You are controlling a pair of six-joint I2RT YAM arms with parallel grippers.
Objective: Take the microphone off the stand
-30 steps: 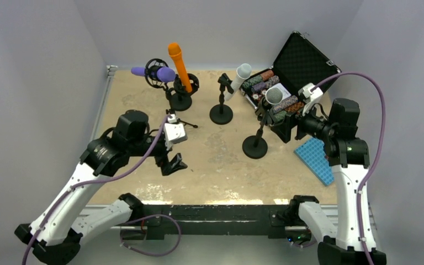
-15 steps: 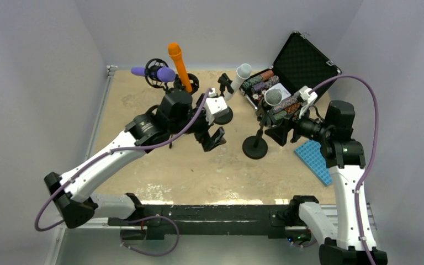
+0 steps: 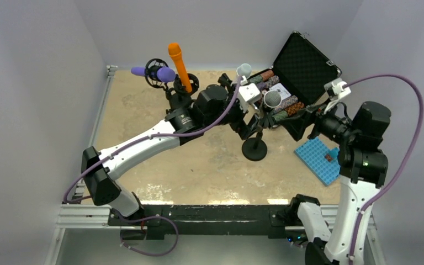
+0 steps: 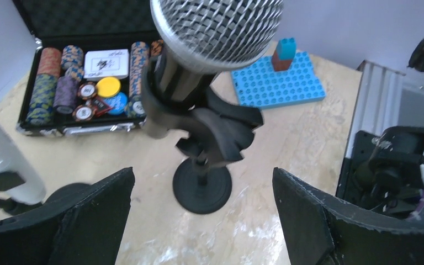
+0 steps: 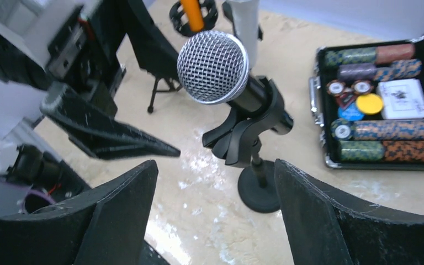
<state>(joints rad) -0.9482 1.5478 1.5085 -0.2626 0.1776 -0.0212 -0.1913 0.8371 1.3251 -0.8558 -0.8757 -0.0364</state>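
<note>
The microphone [image 3: 272, 98] is kept tilted by its stand [image 3: 255, 148] right of the worktop's [image 3: 199, 165] middle. The left pincer [image 4: 201, 174] and right pincer [image 5: 216, 164] are spread wide and empty, apparently to flank it.

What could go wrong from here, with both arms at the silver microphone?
The left gripper and right gripper, both open, face the silver microphone from opposite sides; they might collide.
Its stand has a small round base; tugging the clip could tip it toward the chip case.
The left arm reaches past the white microphone and may knock it.
</note>
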